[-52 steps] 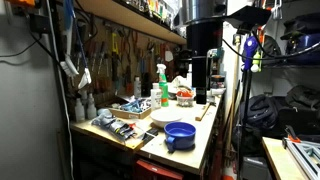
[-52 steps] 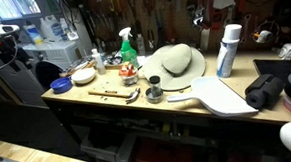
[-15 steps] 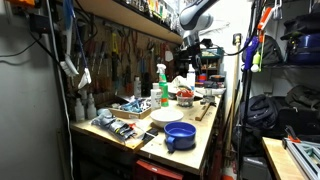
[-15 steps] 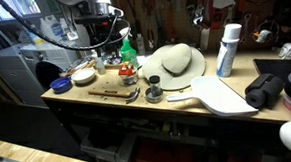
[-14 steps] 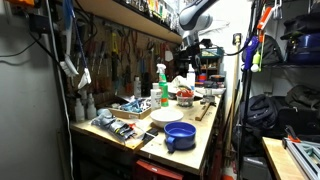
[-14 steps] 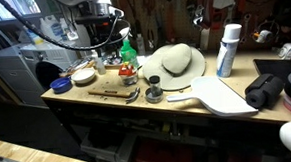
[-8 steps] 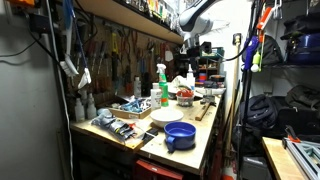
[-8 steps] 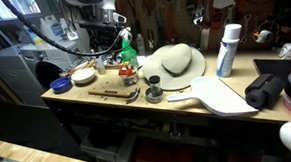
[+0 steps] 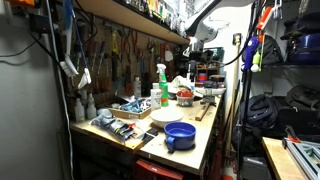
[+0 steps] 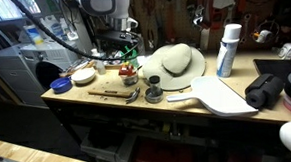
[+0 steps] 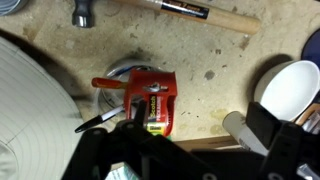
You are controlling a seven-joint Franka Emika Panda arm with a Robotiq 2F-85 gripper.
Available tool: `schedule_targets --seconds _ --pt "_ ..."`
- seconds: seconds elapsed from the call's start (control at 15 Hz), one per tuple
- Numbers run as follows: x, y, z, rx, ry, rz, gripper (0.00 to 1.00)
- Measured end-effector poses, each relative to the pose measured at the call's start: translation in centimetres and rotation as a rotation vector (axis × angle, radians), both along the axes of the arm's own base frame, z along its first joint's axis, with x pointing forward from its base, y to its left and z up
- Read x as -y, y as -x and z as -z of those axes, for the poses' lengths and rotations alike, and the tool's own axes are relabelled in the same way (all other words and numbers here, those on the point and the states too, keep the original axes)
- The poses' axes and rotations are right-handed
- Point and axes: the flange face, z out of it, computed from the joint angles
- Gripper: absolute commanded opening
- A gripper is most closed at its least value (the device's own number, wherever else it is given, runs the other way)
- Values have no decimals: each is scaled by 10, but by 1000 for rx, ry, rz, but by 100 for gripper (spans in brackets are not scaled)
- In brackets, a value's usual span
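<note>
My gripper (image 11: 200, 135) hangs open and empty above the workbench (image 11: 215, 60). A red tape dispenser (image 11: 147, 100) lies right below it, beside the left finger. A white brimmed hat (image 11: 30, 110) lies to the left, and a wooden-handled hammer (image 11: 200, 12) lies across the top of the wrist view. A white rounded object (image 11: 295, 90) sits at the right. In both exterior views the gripper (image 10: 125, 54) (image 9: 200, 62) hovers over the bench, next to the hat (image 10: 175, 61) and the tape dispenser (image 10: 131, 70).
On the bench stand a green spray bottle (image 9: 163, 85), a blue bowl (image 9: 180, 133) (image 10: 61, 85), a white bowl (image 10: 83, 77), a small jar (image 10: 154, 91), a white can (image 10: 227, 49), a white dustpan (image 10: 221, 95) and a black bag (image 10: 269, 90). Tools hang on the back wall.
The arm has swung across and down over the bench, from near the blue-bowl end towards the hat. The objects on the bench have not moved.
</note>
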Motion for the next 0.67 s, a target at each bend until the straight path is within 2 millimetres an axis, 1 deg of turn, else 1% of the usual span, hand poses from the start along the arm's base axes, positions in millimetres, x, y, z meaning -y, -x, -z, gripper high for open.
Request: schedule_targets --seconds 0.13,0.67 --pt "5 2 2 31 -8 5 100" --pt "3 0 0 34 -6 1 100"
